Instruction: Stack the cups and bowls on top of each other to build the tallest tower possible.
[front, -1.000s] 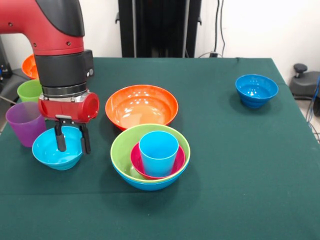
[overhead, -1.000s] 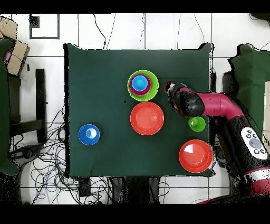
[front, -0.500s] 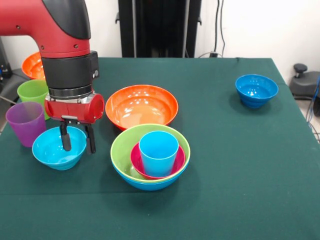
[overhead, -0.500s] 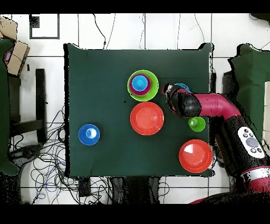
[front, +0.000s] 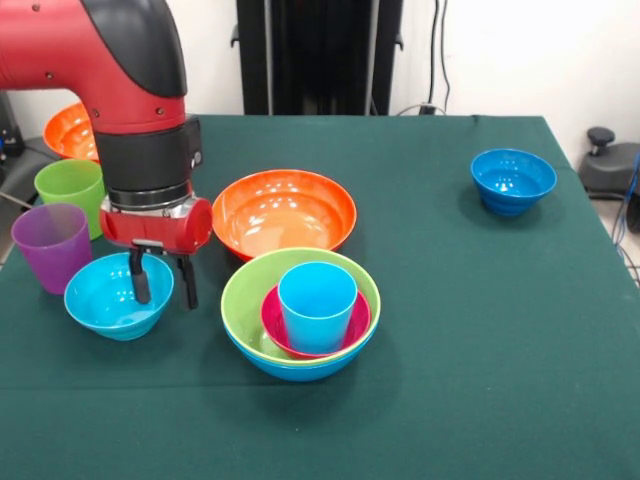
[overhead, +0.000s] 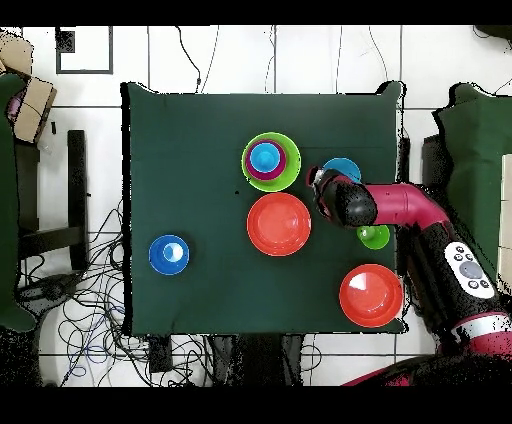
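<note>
Green table (front: 480, 330) | arm upright, pointing down | tool (front: 160, 280) released, astride cyan bowl (front: 112, 296) rim

No legible text or labels anywhere.

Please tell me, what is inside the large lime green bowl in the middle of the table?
Inside the lime green bowl sits a magenta bowl, and a light blue cup stands in it. The cup covers the magenta bowl's bottom.
</note>
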